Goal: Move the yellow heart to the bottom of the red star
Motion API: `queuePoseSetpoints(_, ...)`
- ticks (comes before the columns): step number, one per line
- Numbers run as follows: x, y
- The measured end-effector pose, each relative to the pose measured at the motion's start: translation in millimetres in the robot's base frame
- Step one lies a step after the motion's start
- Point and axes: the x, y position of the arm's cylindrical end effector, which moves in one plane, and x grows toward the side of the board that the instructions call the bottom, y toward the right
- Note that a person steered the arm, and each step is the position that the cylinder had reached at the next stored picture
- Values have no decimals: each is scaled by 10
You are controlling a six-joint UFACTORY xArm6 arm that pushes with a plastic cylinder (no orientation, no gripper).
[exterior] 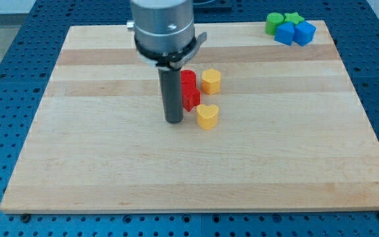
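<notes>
My tip [174, 120] down on the board [110, 164] near its middle, holding nothing, just left of the yellow heart [207, 116], red blocks [189, 92] touching behind it, yellow block [210, 81] beyond, green and blue blocks [289, 28] clustered at the top right corner.

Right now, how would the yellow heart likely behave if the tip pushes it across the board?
The yellow heart looks squat and flat-bottomed, so it should slide rather than tip or roll. It appears rigid, so it likely won't deform. Its lobed outline may make it rotate under an off-centre push; my tip sits to its left in the view, beside the red blocks.
</notes>
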Motion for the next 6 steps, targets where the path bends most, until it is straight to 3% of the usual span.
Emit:
queuePoseSetpoints(1,390,222)
queuePoseSetpoints(2,348,954)
queuePoseSetpoints(3,149,1137)
queuePoseSetpoints(6,176,651)
